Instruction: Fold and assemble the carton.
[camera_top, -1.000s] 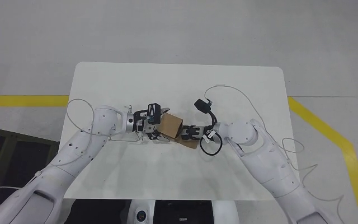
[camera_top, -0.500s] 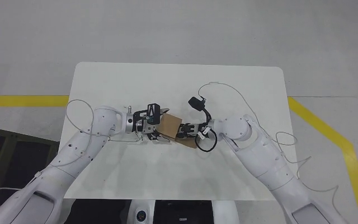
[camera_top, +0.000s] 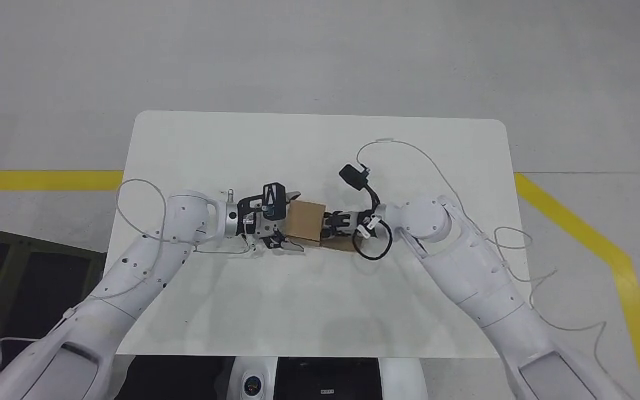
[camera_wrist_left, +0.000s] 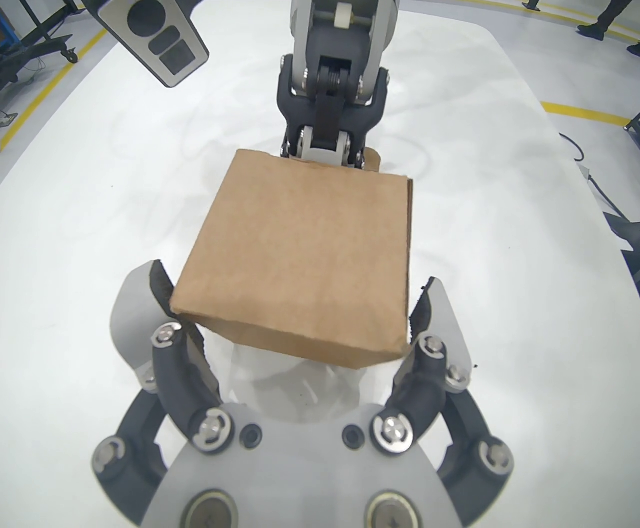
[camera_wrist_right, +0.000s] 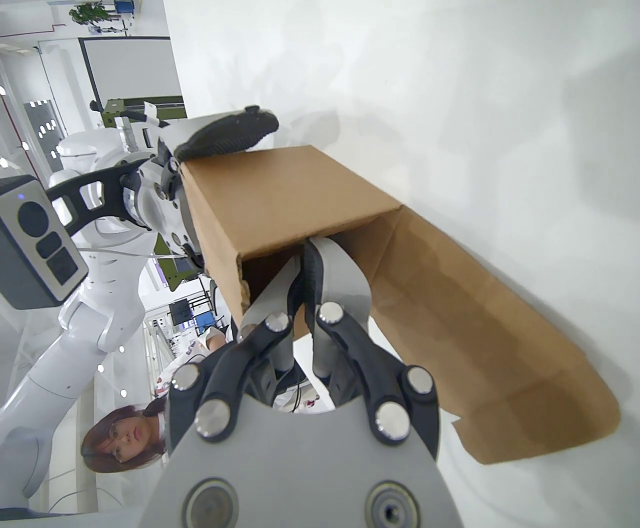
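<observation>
One carton (camera_top: 306, 222) is being held in the air above the middle of the table (camera_top: 420, 150), between both arms. The left gripper (camera_wrist_left: 295, 292) is spreading wide with one end of the carton sitting loosely between its fingers. The right gripper (camera_wrist_right: 306, 260) is poking into the open far end with its fingers nearly together; whether they are pinching an inner panel is hard to tell. A long flap (camera_wrist_right: 475, 350) is sticking out above the table. The cardboard is looking light and stiff across its panels but likely bending readily at the creases, so gripping panels near their edges seems safest. Its plain brown faces are showing no legible print.
</observation>
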